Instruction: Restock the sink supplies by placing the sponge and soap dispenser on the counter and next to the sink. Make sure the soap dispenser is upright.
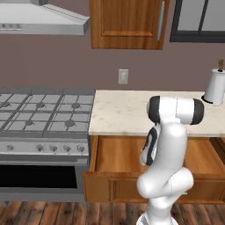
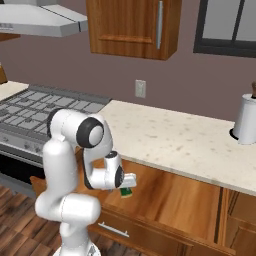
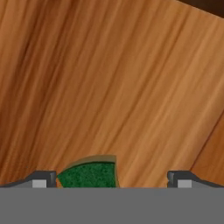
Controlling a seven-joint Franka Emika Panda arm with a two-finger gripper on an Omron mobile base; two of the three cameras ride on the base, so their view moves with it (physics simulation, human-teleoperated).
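The green sponge (image 3: pixel 89 174) lies on the wooden floor of the open drawer (image 2: pixel 175 200) under the counter (image 2: pixel 170 140). My gripper (image 3: pixel 113 181) reaches down into the drawer, open, just above the sponge (image 2: pixel 126 193). In the hand view the sponge sits between the fingertips (image 3: pixel 43 179), closer to the left one and touching neither. In the right base view the hand (image 2: pixel 127 181) hovers right over it. The soap dispenser and the sink are out of view.
A white paper-towel roll (image 1: pixel 215 86) stands at the counter's (image 1: pixel 132 114) far right. A gas stove (image 1: pixel 39 110) adjoins the counter on the left, with a range hood (image 1: pixel 39 19) and a wall cabinet (image 1: pixel 127 22) above. The drawer's front panel (image 1: pixel 114 186) sticks out toward me.
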